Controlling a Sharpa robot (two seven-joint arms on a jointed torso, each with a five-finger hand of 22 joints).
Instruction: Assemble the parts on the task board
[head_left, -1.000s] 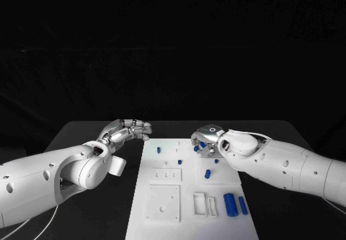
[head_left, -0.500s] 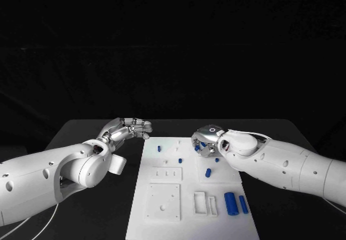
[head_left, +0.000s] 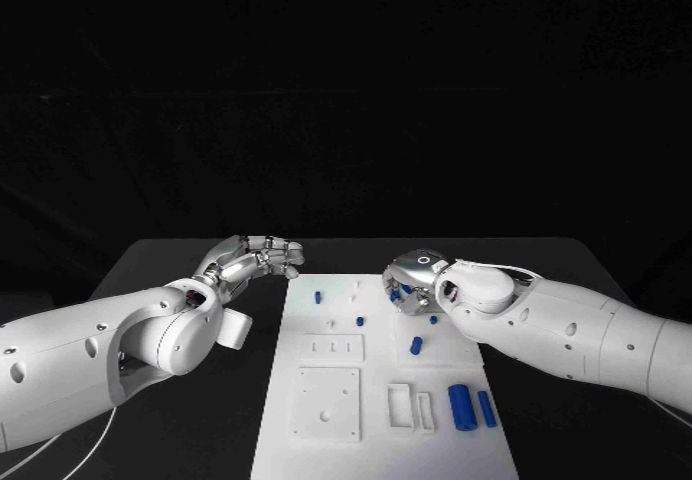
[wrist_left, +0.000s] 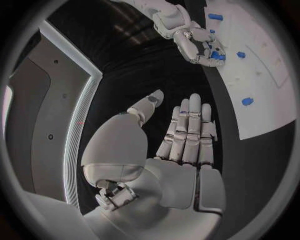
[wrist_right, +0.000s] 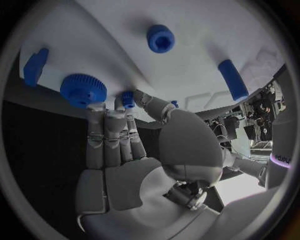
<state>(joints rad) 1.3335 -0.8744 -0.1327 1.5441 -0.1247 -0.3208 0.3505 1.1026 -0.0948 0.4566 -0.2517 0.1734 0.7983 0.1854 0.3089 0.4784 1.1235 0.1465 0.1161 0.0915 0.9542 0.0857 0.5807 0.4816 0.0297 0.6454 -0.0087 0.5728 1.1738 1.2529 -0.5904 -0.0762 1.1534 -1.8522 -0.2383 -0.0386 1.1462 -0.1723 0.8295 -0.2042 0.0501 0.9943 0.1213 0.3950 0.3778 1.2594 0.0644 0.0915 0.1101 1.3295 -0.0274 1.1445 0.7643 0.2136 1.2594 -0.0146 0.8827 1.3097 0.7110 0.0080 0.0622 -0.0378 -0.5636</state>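
The right hand (head_left: 414, 281) pinches a small blue peg (wrist_right: 127, 98) between its thumb and fingers (wrist_right: 112, 130), right over the far right side of the board (head_left: 378, 420). A blue gear (wrist_right: 83, 90) sits on the board just beside those fingers. A blue ring (wrist_right: 160, 38) and a blue bar (wrist_right: 232, 79) lie further out on the board.

The left hand (head_left: 254, 260) hangs over the black counter (head_left: 173, 262), just past the board's far left corner. Its fingers (wrist_left: 187, 132) are straight and close together, with the thumb apart, and they hold nothing.

Two long blue parts (head_left: 470, 408) lie on the near right side of the board.
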